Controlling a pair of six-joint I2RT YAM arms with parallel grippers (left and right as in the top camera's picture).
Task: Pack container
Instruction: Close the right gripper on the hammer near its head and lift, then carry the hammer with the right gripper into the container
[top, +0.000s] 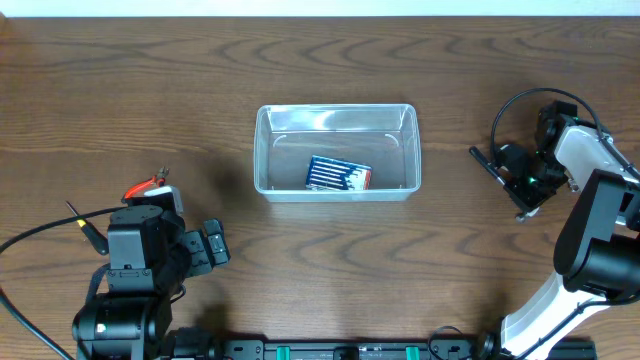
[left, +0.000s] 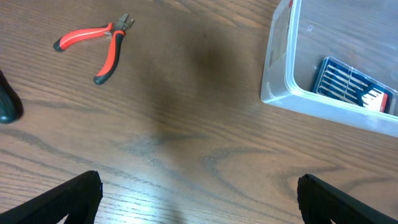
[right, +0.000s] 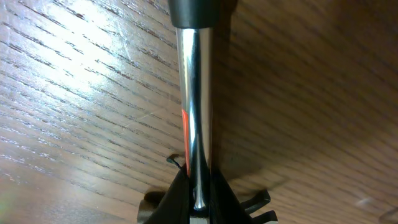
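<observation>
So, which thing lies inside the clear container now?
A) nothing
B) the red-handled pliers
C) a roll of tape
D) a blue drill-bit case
D: the blue drill-bit case lies on the floor of the container, while the red-handled pliers lie on the table outside it.

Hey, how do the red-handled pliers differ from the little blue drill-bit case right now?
The red-handled pliers lie on the bare wooden table, outside the clear plastic container; the blue rectangular drill-bit case lies inside it. The pliers are slim, with curved handles spread apart; the case is a flat block. The pliers are red and metal, the case blue. Shared: both lie flat, and nothing grips either.
</observation>
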